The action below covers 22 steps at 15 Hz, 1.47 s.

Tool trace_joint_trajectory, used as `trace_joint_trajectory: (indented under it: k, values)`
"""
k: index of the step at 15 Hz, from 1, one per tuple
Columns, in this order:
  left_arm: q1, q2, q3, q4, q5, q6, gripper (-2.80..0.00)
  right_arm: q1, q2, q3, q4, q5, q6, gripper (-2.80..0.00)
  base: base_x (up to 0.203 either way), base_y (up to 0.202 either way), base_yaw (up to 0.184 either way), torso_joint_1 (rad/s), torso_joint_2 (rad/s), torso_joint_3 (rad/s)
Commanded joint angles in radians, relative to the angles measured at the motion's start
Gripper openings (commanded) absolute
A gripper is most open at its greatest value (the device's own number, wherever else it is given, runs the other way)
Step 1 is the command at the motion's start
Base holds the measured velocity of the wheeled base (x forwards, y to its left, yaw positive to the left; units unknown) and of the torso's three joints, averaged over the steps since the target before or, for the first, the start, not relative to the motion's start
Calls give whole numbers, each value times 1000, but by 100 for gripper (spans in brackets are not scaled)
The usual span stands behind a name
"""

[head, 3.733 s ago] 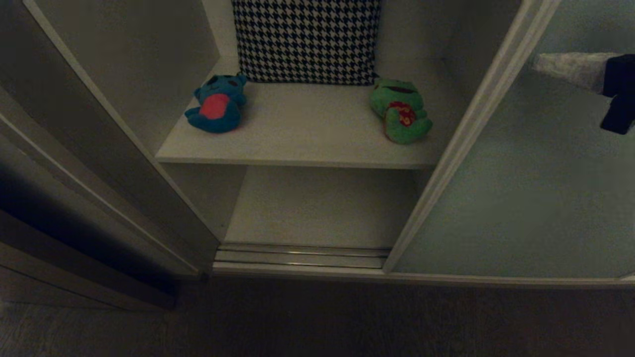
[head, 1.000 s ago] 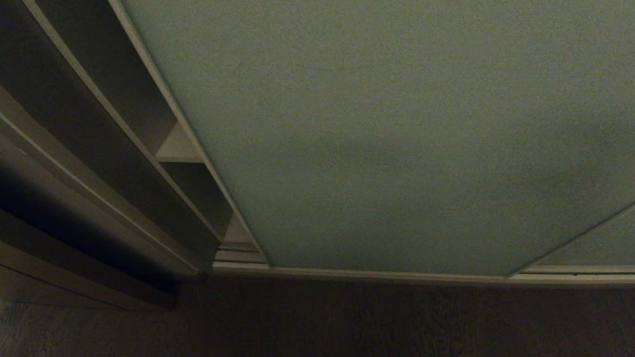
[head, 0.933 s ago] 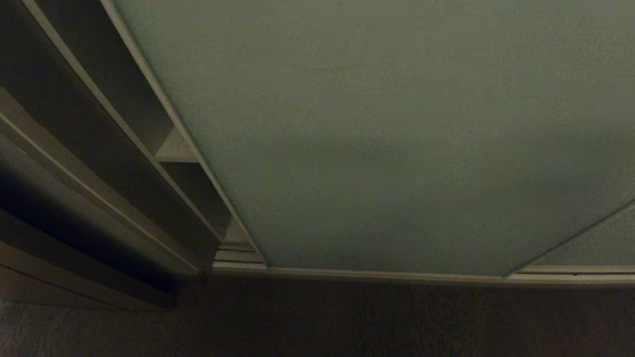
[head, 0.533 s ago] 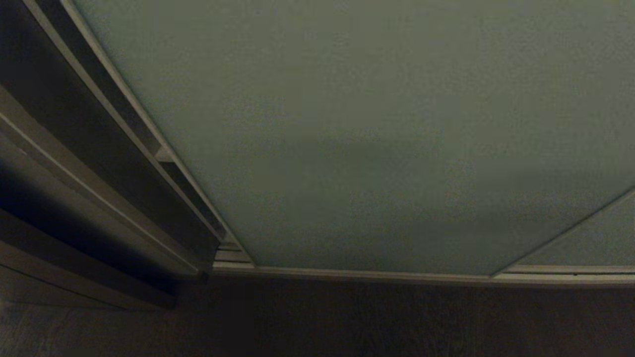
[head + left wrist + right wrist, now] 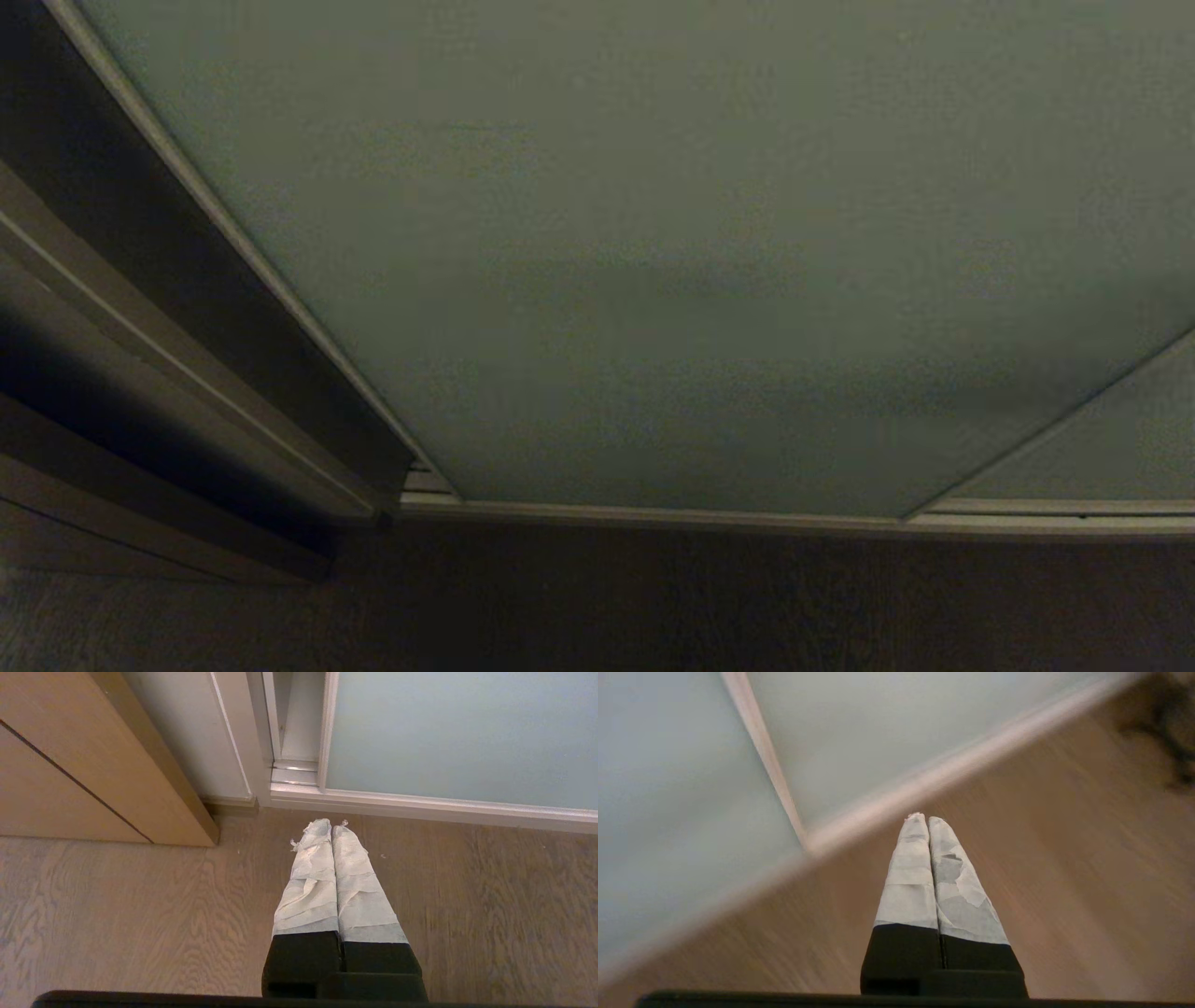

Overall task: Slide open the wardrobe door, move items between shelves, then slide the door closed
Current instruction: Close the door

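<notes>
The sliding wardrobe door [image 5: 653, 243] fills nearly the whole head view, a flat pale grey-green panel with a thin light beige frame [image 5: 233, 243] along its left edge. That edge stands just beside the wardrobe's side wall [image 5: 140, 233], and only a dark sliver of the opening shows between them, so the door is almost fully across the opening. In the left wrist view the same narrow gap [image 5: 299, 723] shows between the door frame and the cabinet side, with the metal bottom track [image 5: 294, 772] visible at its foot. At the lower right of the head view a second grey-green panel [image 5: 1102, 448] sits behind the first, their frames overlapping at the track. The plush toys and the shelves are hidden behind the door. Neither arm appears in the head view. The left claw [image 5: 331, 826] hangs over the wooden floor [image 5: 117, 905] in front of the track, its paper-wrapped fingers [image 5: 310, 882] pressed together and holding nothing. The right claw [image 5: 924, 819] is likewise together and empty, pointing down at the floor near the place where the two door panels [image 5: 668, 812] overlap. Brown wooden panels [image 5: 70, 765] stand to the left of the wardrobe.
</notes>
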Motion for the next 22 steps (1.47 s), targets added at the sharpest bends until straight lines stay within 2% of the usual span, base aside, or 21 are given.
trace_joint_trajectory:
  k: [1,4,6,9,17,22]
  values:
    - [0,1,0,1,0,-1,-280,-8,177,-96,-103,94,30,-280,0,0,0,0,0,0]
    - [0,1,0,1,0,-1,-280,-5,262,-124,-285,299,44,-280,0,0,0,0,0,0]
    - [-1,1,0,0,0,-1,-280,-5,302,-154,-325,368,78,-280,0,0,0,0,0,0]
    - [0,1,0,1,0,-1,-280,-11,346,-204,-334,433,153,-280,0,0,0,0,0,0]
    - [0,1,0,-1,0,0,-280,2,421,-252,-342,572,159,-280,0,0,0,0,0,0]
    - [0,1,0,1,0,-1,-280,29,483,-314,-345,580,164,-280,0,0,0,0,0,0]
